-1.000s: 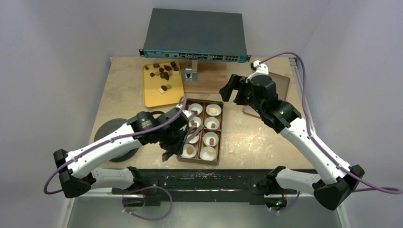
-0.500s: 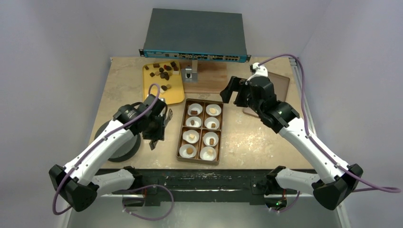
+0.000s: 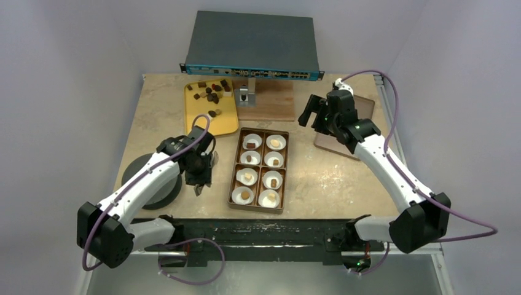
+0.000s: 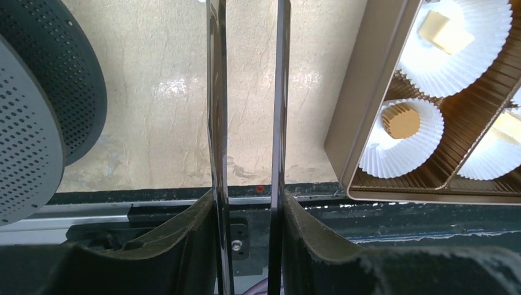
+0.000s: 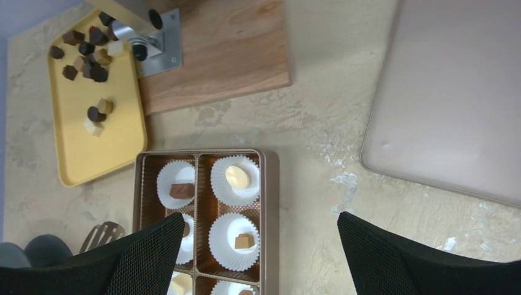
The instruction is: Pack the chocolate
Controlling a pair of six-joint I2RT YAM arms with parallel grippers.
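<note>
The left gripper (image 3: 201,181) hangs just left of the box (image 3: 286,161), by its near half. It holds metal tongs, whose thin arms (image 4: 216,110) stand parallel with a narrow gap and nothing between them. Loose chocolate (image 3: 212,95) lies on the yellow tray (image 3: 199,126) behind and left of the box, well apart from that gripper. More pieces sit in white paper cups (image 3: 252,142) inside the box. The right gripper (image 3: 310,117) hangs behind and right of the box, beside the flat lid (image 3: 362,110), jaws spread wide and empty.
</note>
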